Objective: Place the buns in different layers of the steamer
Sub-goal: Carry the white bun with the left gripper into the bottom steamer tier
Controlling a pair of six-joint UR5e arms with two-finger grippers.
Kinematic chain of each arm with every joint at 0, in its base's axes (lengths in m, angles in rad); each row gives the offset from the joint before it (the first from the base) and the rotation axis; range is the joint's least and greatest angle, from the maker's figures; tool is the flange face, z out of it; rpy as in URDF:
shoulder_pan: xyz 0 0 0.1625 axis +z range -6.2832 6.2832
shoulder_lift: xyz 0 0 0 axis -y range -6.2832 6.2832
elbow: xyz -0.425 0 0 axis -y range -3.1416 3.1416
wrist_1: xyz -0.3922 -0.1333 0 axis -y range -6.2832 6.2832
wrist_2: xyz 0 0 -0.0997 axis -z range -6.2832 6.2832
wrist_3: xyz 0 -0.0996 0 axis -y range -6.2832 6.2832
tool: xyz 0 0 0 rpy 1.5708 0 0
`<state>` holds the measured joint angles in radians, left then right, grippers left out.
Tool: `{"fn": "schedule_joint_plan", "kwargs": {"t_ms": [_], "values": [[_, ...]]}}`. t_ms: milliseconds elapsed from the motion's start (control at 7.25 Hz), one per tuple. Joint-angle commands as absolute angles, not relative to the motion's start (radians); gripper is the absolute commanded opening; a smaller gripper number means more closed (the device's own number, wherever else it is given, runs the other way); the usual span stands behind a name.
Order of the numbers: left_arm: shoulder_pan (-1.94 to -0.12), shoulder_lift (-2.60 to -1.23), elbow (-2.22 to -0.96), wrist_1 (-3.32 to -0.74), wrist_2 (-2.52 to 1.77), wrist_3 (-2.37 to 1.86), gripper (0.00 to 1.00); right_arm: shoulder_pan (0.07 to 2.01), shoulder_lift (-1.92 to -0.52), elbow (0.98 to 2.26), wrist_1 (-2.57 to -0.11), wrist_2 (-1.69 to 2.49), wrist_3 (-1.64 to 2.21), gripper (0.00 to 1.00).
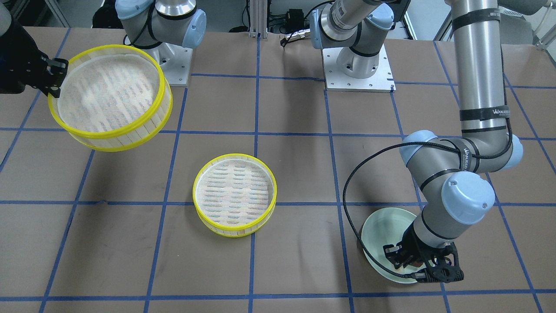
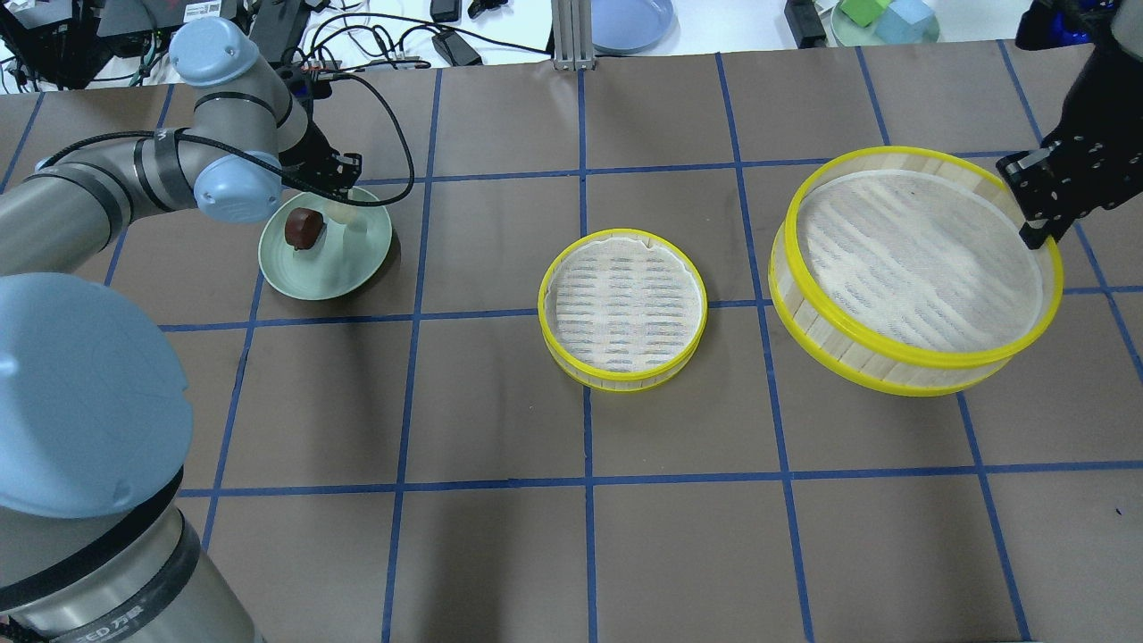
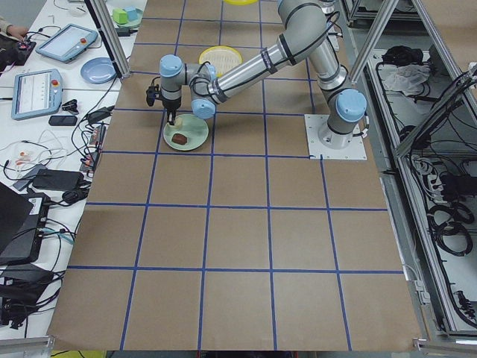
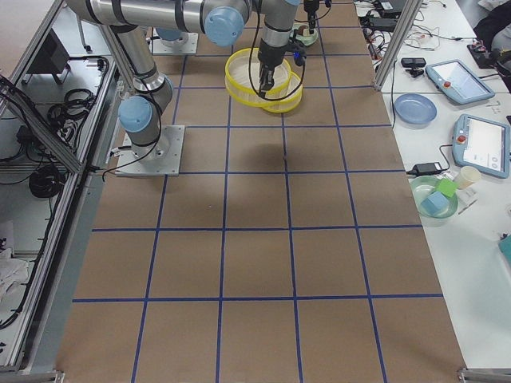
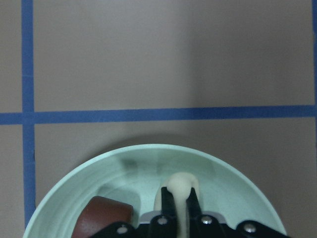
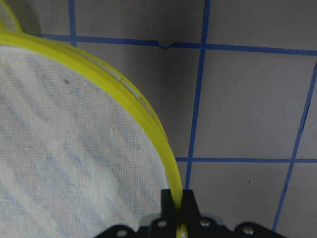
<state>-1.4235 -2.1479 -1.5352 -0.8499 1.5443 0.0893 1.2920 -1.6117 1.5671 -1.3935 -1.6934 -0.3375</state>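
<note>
I'm on step 1, the pick: my left gripper (image 5: 181,199) pinches the cream bun (image 5: 181,182) on the green plate (image 5: 237,181), my right gripper (image 6: 179,201) clamps the raised layer (image 2: 920,357) by its rim, so next I'd lift the bun gently toward the layer on the table (image 2: 622,308)
</note>
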Motion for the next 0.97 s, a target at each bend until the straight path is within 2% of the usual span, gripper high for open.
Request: {"fn": "schedule_joint_plan", "kwargs": {"t_ms": [0,276,828], "values": [[-1.529,-2.056,-1.536,-0.925,1.501,-0.169,0.0,1.292,-1.612,1.569,-1.393,-1.694,-0.345,0.0],[-1.606,-2.022,-1.548,-0.925,1.435,-0.353,0.0,1.292,-1.612,1.569,-1.393,-1.694,-0.347,0.0],[-1.811,-2.042,-1.566,-0.91,1.256,-0.638,0.0,1.292,-1.612,1.569,-1.393,-1.692,-0.347,0.0]]}}
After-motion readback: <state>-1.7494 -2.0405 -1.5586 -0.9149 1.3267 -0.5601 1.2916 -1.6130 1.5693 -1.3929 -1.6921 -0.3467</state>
